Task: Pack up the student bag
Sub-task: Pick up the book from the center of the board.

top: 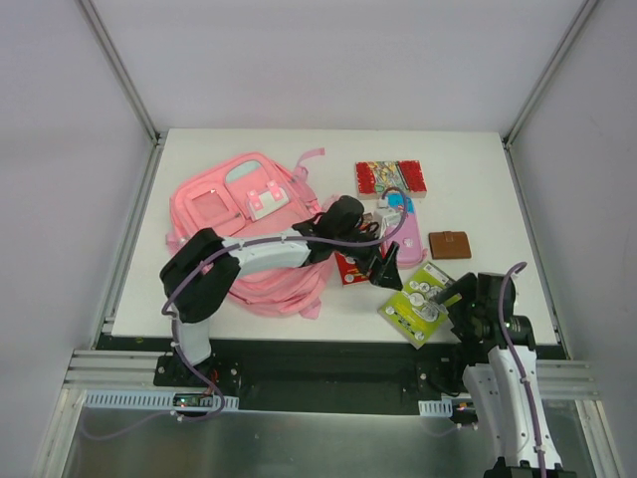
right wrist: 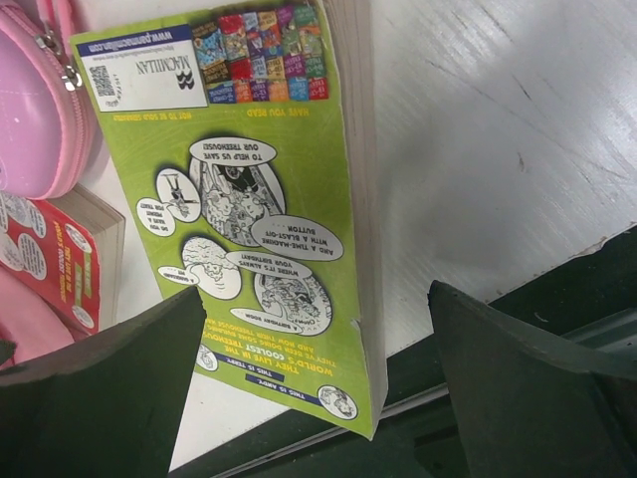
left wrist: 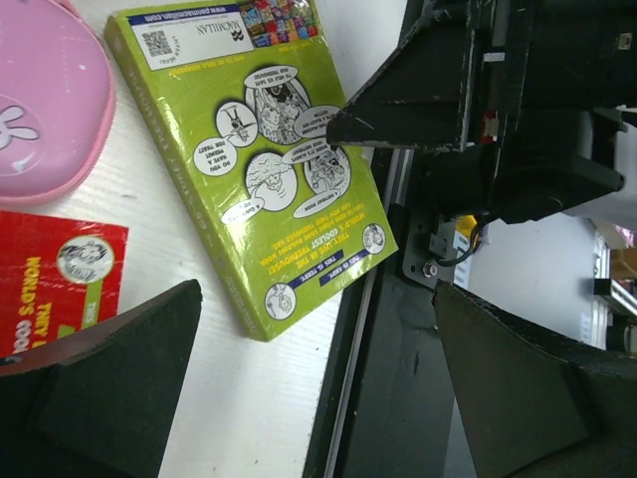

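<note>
Green book (left wrist: 279, 169): back cover up, at desk (left wrist: 249, 418) edge.
Pink case (left wrist: 45, 110): upper left.
Red book (left wrist: 60, 269): left.
Left gripper (left wrist: 317, 291): jaws wide apart.

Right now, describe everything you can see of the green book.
The green book is a thick lime paperback with a glossy cover, back side up: cartoon panels, white speech bubbles, a publisher label and a row of tiny cover pictures. It lies flat and skewed on the white table, one corner reaching the front edge. Nothing else visibly touches it.
</note>
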`<state>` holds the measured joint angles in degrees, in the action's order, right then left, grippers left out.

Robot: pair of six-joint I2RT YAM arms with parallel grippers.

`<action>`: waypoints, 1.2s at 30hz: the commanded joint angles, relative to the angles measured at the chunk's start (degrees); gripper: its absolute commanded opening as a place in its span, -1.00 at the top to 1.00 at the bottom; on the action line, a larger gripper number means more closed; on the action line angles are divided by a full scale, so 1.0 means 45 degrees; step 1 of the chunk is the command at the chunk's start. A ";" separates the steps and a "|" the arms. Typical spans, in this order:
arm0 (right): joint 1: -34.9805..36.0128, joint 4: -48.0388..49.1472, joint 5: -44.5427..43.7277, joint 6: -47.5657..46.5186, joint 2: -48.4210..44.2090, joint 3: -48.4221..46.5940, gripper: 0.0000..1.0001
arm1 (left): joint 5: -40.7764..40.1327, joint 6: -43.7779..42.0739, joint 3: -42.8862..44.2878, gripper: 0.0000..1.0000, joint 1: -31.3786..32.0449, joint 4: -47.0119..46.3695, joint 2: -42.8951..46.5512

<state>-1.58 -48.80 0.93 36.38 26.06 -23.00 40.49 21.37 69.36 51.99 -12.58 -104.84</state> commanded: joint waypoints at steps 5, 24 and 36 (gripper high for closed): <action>-0.0117 0.0140 0.0125 0.0236 0.0282 0.0210 -0.93 | 0.0573 0.1150 0.0914 -0.98 0.0791 -0.0916 -0.1585; -0.0117 -0.0446 0.2547 0.0431 -0.0967 0.1850 -0.93 | 0.0572 0.1346 0.1012 -0.92 0.1064 -0.0896 -0.3148; -0.0116 0.0160 0.2470 0.0392 -0.0304 0.1772 -0.95 | 0.1139 0.1697 0.0875 -0.79 0.1435 -0.1032 -0.3285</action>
<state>-1.72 -46.28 10.72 37.87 22.22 -16.78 42.52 27.51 72.25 57.36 -15.20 -118.89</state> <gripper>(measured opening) 0.966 0.905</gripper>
